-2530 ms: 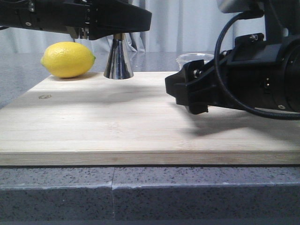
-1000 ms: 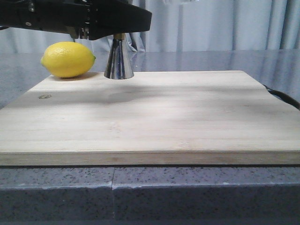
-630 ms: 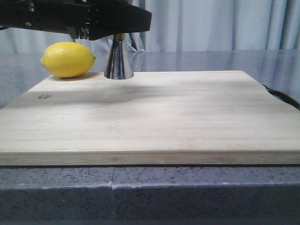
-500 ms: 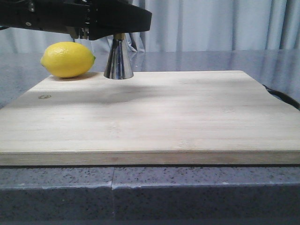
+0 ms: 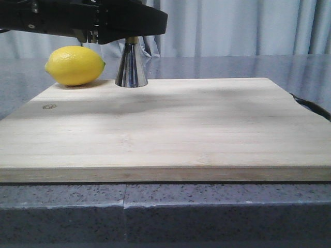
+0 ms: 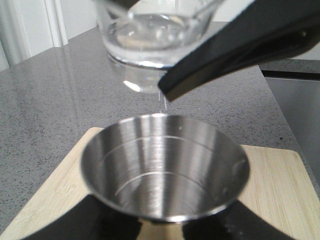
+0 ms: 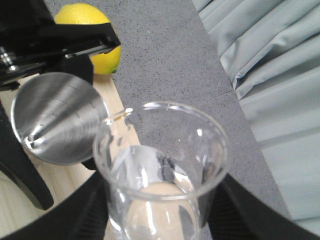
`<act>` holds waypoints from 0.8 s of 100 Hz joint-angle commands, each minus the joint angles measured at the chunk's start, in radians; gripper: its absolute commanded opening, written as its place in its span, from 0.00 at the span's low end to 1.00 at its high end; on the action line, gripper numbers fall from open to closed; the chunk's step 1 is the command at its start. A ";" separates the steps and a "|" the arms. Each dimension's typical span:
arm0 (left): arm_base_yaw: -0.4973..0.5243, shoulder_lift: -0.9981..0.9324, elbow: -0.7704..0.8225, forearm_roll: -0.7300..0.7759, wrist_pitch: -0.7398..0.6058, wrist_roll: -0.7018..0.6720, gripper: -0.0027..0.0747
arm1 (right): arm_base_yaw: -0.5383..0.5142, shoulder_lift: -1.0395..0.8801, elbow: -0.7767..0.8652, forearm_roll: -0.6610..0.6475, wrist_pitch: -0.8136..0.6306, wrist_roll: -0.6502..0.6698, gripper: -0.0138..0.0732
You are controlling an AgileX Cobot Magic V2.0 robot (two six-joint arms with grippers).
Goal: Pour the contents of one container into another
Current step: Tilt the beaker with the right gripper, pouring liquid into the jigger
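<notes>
The steel jigger (image 5: 131, 67) is held up over the back left of the wooden board (image 5: 170, 124). My left gripper (image 5: 129, 26) is shut round its upper cone, which it hides in the front view. In the left wrist view the jigger's open cup (image 6: 165, 170) sits between the black fingers. The glass beaker (image 6: 155, 35) hangs tilted above it, holding clear liquid, with a thin streak under its lip. In the right wrist view my right gripper (image 7: 160, 215) is shut on the beaker (image 7: 160, 170), whose pour lip points at the jigger (image 7: 55, 125). The right gripper is out of the front view.
A yellow lemon (image 5: 75, 65) lies on the board's back left edge just left of the jigger, also seen in the right wrist view (image 7: 92, 35). A dark cable (image 5: 313, 107) lies past the board's right edge. Grey curtains hang behind the speckled counter (image 5: 232, 64).
The right arm with the beaker has risen from the board's right side out of the front view. The left arm, jigger and lemon have not moved.
</notes>
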 commanded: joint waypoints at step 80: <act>-0.009 -0.042 -0.029 -0.083 0.095 -0.008 0.37 | 0.064 -0.022 -0.039 -0.302 -0.066 -0.049 0.50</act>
